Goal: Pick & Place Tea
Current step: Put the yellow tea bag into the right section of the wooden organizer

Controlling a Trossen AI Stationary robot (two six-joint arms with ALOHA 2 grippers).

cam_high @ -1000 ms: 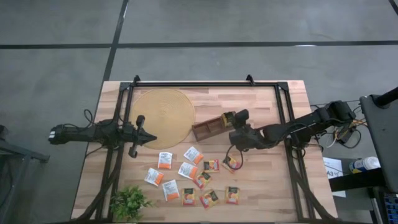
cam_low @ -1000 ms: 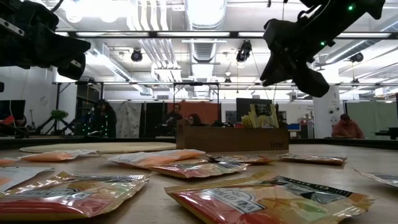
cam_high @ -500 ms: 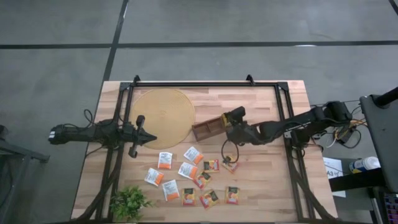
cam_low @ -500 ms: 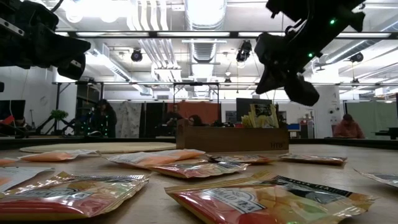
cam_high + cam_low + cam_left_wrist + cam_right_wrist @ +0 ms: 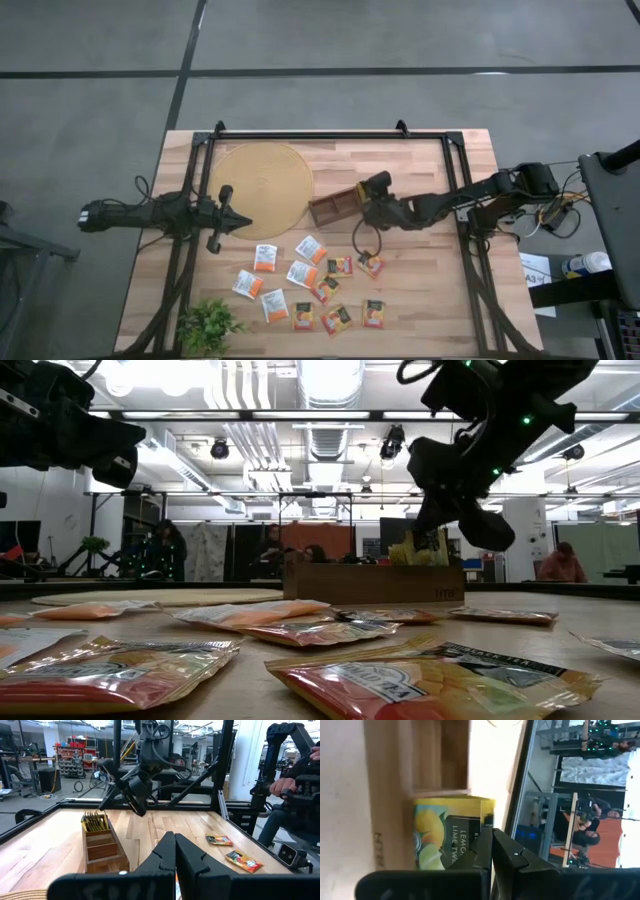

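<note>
Right gripper (image 5: 375, 188), fingers together and empty, is hovering over the wooden tray's (image 5: 335, 206) yellow-sachet end, loose tea sachets (image 5: 318, 285) lying nearer it than the idle, closed left gripper (image 5: 232, 219).

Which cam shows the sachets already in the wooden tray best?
Right wrist view: the yellow lemon-lime sachets show up close in the tray's end compartment. Left wrist shows them upright but far; low view partly behind the right gripper; high view, a tiny speck.
</note>
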